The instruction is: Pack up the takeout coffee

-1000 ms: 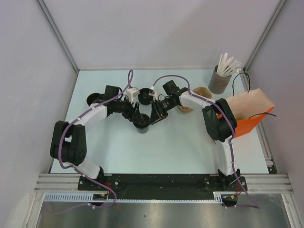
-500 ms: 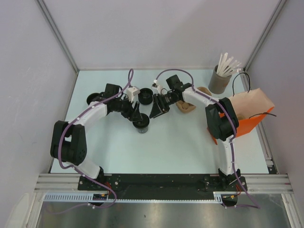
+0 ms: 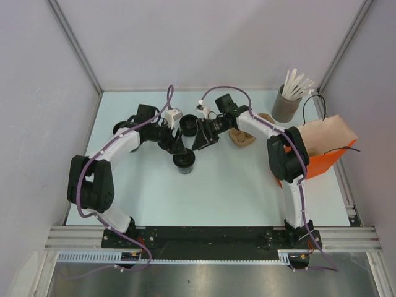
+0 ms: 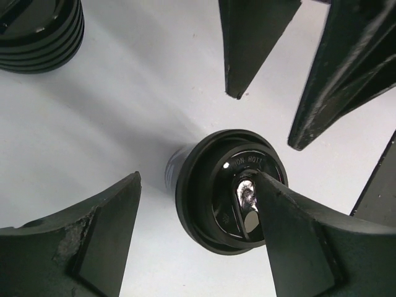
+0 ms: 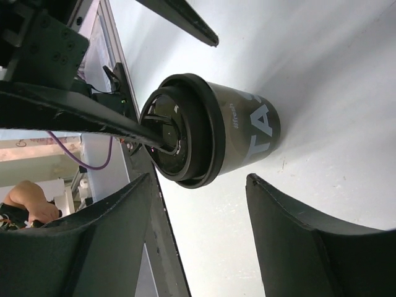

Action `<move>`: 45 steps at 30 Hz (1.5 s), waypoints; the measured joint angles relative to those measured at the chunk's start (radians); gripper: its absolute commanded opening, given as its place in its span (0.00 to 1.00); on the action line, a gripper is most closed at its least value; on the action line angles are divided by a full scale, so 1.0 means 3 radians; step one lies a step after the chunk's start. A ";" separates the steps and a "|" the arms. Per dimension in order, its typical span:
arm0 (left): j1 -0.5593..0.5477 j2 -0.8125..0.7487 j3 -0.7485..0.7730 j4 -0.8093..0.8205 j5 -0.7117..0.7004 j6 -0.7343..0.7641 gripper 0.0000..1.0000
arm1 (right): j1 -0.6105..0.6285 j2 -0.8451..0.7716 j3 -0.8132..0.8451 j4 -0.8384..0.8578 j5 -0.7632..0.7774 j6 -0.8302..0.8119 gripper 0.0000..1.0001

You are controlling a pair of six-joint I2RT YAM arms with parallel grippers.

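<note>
Black-lidded takeout coffee [image 3: 184,161]: it stands upright on the pale table [image 3: 241,185] with its lid on, between your two grippers and well apart from the orange bag [image 3: 320,162] at the right edge. It sits where it was a second ago.
Left gripper [image 3: 177,147]: its jaws are spread wide and hold nothing. You have drawn it slightly toward the far side since a second ago.
Right gripper [image 3: 197,145]: its jaws are parted and empty. A second ago it was close against the cup with its jaws narrower. Now it has backed off toward the far side and spread wider.
Left wrist view only: you look straight down on the lid. One finger [image 4: 80,247] stands clear of the cup wall with bare table between them. The other finger [image 4: 303,247] overlaps the lid's edge, and you cannot tell whether it touches. A ribbed black cup [image 4: 37,31] shows in the corner.
Right wrist view only: you see white lettering on the cup's side. One left finger crosses in front of the lid. Your own right fingers [image 5: 297,241] stop short of the cup.
Top view only: it shows the grey tub [image 3: 284,109] of white sticks at the far right, beyond the bag.
</note>
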 measured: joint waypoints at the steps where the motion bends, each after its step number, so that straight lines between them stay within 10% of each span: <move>1: 0.0000 0.0000 0.0023 -0.0009 0.0024 0.0000 0.80 | 0.0003 0.0008 0.0004 0.0003 -0.0001 0.0000 0.68; 34: 0.0593 -0.0266 -0.0322 -0.0080 0.0225 0.0116 0.82 | 0.0264 0.0116 0.0004 0.0084 0.0388 0.0263 0.71; 45: 0.0593 -0.0158 -0.0350 0.0005 0.0226 0.0113 0.81 | 0.0291 0.0149 0.0027 0.0095 0.0361 0.0341 0.58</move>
